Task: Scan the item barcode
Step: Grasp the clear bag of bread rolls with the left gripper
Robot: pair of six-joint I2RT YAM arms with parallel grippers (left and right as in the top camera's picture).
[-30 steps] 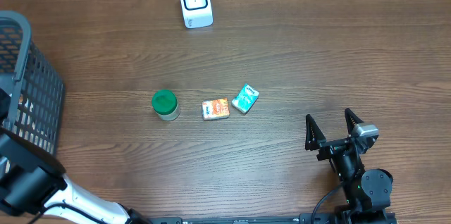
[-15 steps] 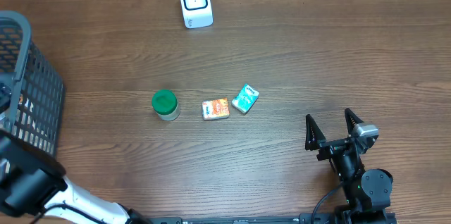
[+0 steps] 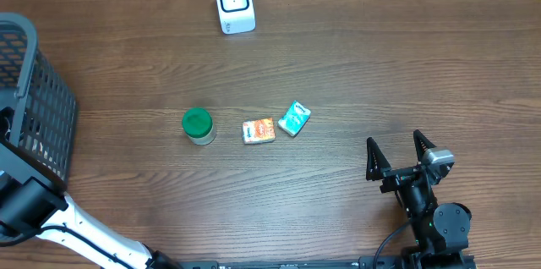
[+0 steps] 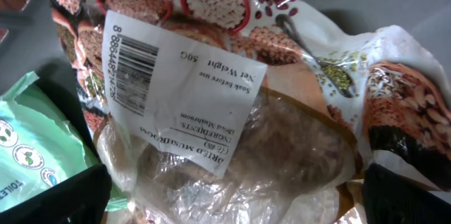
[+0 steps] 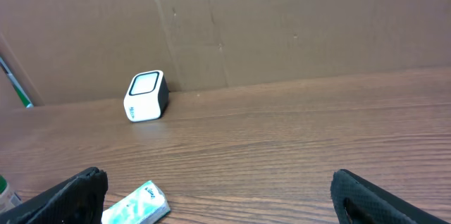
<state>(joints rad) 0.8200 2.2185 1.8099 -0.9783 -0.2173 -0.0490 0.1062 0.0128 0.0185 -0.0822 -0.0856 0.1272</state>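
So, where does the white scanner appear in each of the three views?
Overhead: the white scanner stands near the top edge, left of centre.
Left wrist: not in it; a food bag with a barcode label fills the view.
Right wrist: left of centre, against the cardboard wall.
Shared landmark: the teal packet, mid-table from overhead, bottom left in the right wrist view.
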